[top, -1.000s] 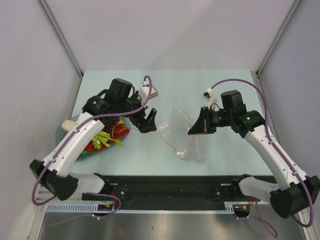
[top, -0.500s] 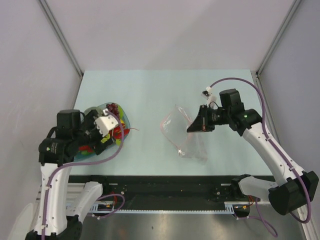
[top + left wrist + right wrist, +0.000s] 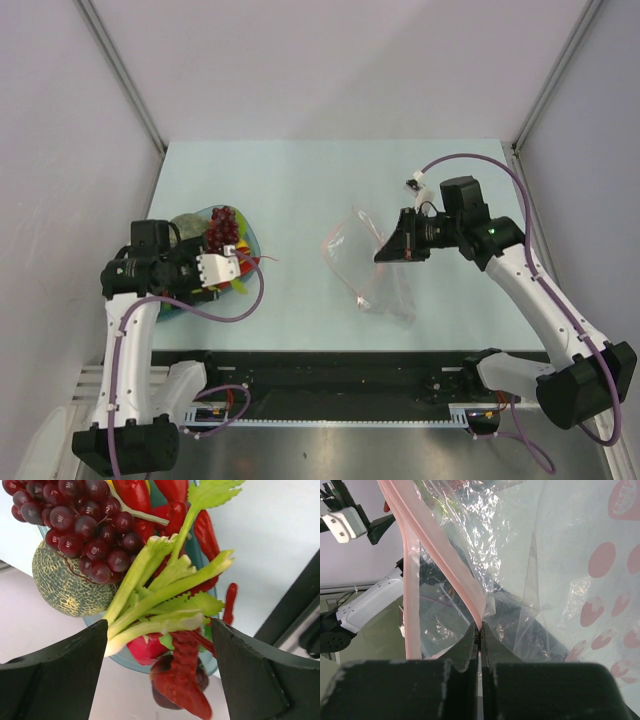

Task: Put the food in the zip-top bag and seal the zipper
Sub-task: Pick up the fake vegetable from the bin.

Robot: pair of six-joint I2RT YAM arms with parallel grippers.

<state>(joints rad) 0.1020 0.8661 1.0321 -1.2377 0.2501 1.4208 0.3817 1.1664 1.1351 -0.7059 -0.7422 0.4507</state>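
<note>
The food lies heaped in a translucent blue-green dish (image 3: 251, 240) at the table's left: dark red grapes (image 3: 222, 228) (image 3: 85, 525), pale green celery (image 3: 165, 595), a red lobster (image 3: 187, 680) and a netted melon (image 3: 65, 585). My left gripper (image 3: 243, 269) (image 3: 159, 630) hangs open just over the heap, and the celery's pale butt end lies between its fingers, not pinched. The zip-top bag (image 3: 385, 285) (image 3: 545, 580) is lifted at mid-table, its mouth gaping toward the left. My right gripper (image 3: 385, 255) (image 3: 480, 627) is shut on the pink zipper (image 3: 340, 270) (image 3: 410, 580).
The dish rim (image 3: 125, 662) sits close to the table's left edge. A black rail (image 3: 330, 370) runs along the near edge between the arm bases. Grey walls close in the left, right and back.
My left arm has swung from beside the bag back to the dish and lowered over the food, its jaws narrowing slightly. The right gripper has kept its hold on the bag.
</note>
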